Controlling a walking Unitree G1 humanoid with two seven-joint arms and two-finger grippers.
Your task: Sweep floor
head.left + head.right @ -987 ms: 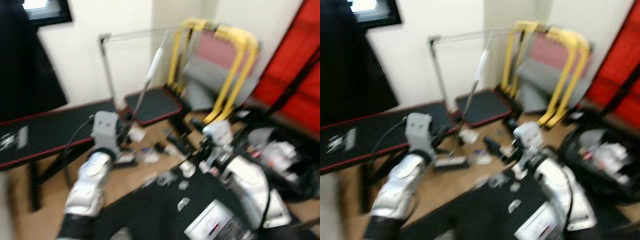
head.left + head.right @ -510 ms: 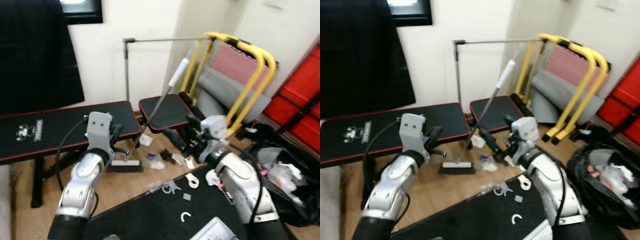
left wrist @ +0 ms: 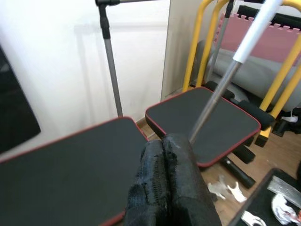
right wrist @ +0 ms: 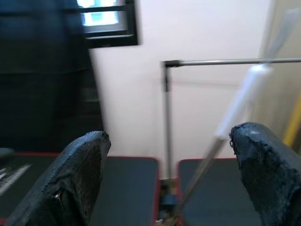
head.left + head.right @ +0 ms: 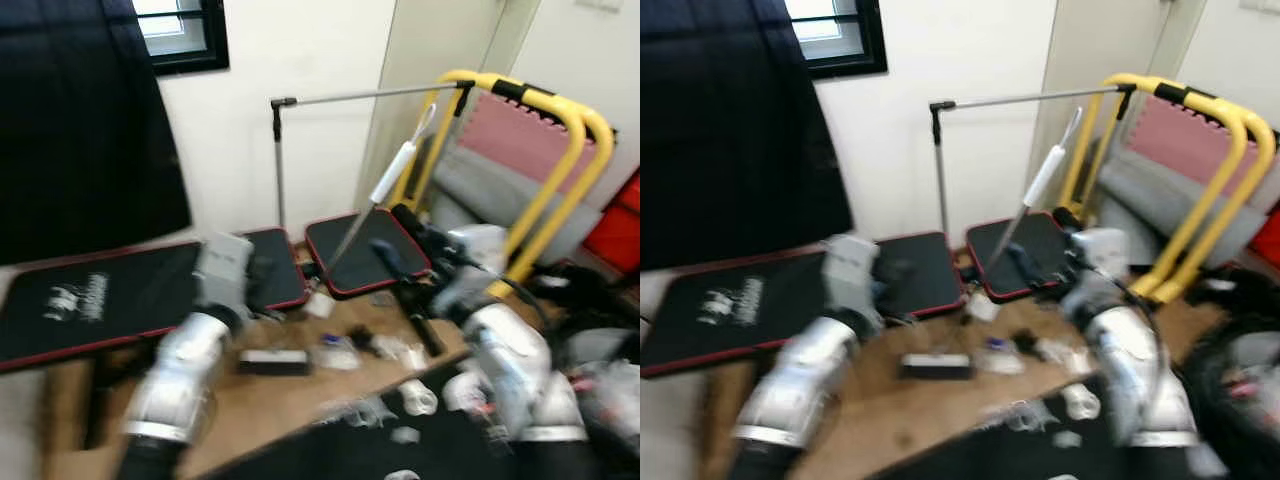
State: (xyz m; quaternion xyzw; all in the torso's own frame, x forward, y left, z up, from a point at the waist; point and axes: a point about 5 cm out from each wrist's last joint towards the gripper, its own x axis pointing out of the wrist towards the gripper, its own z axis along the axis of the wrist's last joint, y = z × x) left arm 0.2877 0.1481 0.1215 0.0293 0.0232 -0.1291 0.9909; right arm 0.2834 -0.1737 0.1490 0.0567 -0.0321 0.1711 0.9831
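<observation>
Since half a second ago the head camera has swung up and to the left, so the window and the wall now sit lower and larger in view, and both silver arms have blurred with motion; the robot is, by my judgement, closing on the broom and sweeping has not yet begun. Nearest lies the dark mat [image 5: 330, 455] at the bottom edge, with scraps of litter [image 5: 405, 355] scattered on it and on the wooden floor [image 5: 270, 410] just beyond. On that floor rests the broom head [image 5: 272, 361], and the broom handle [image 5: 365, 215] rises from it, tilted to the right toward the far wall. The left gripper [image 3: 165, 155] hangs left of the broom head, its jaws pressed together on nothing, the handle passing just beyond their tips; whether they touch it I cannot tell. The right gripper [image 4: 169, 165] reaches in from the right with jaws spread wide and empty, the handle seen through the gap, farther off. Behind stand the padded bench [image 5: 90, 300], a grey rail [image 5: 360, 96] and a yellow frame [image 5: 560, 130] against the wall.
</observation>
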